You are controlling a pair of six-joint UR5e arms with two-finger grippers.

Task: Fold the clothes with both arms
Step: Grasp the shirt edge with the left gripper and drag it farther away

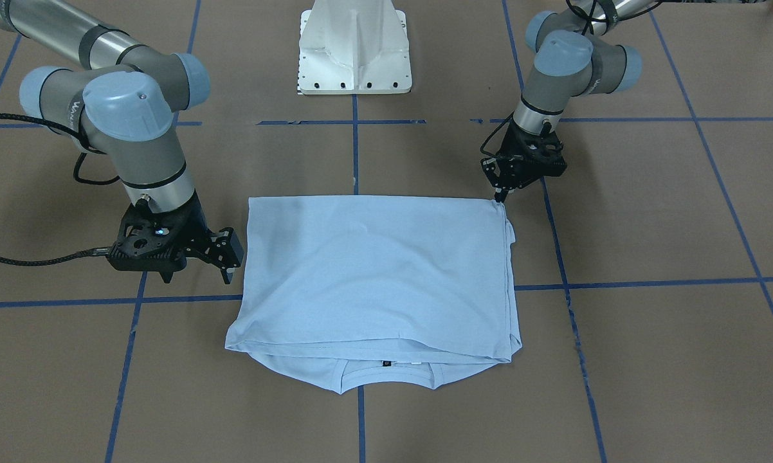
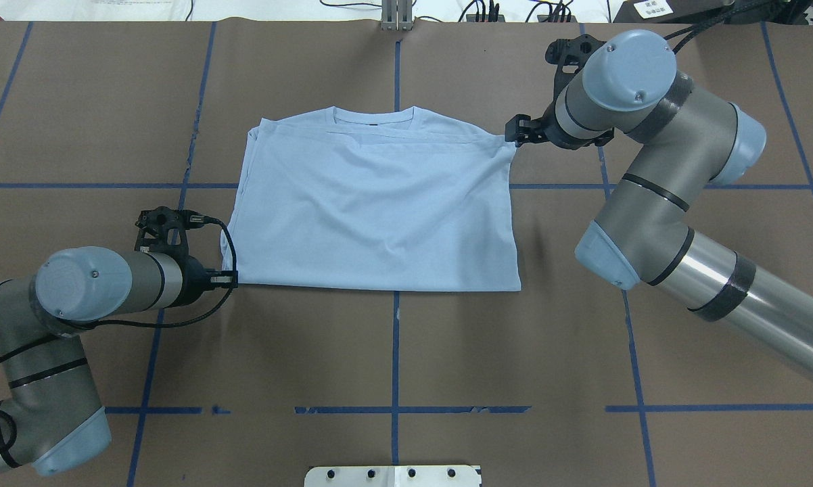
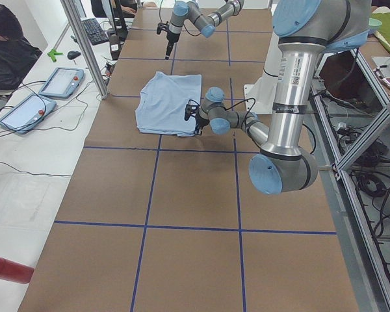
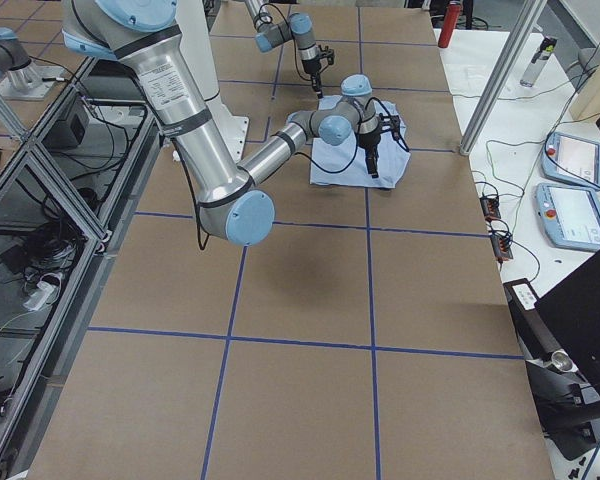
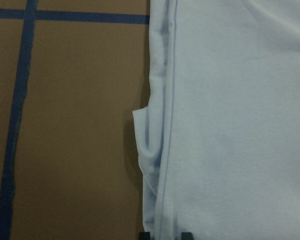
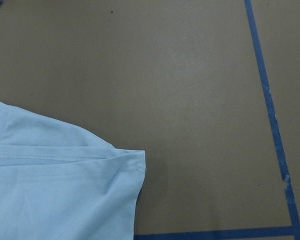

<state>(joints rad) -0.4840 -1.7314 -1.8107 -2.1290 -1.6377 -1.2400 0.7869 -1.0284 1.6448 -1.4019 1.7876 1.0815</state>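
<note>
L pincer [image 1: 500,197] at T-shirt [image 1: 373,270]; tape grid [image 1: 355,154]

Left arm [image 2: 75,291], right arm [image 2: 650,203] flank T-shirt [image 2: 373,210]; table [image 2: 393,352] open

Folded-over cloth covers the T-shirt's [image 1: 373,263] chest. At six o'clock the wrist view crops the left gripper's [image 5: 166,236] fingertips [image 5: 145,236], so its grip is unclear.

Bright, even o/h light; soft shadows; wrist views sl. blurry.
</note>
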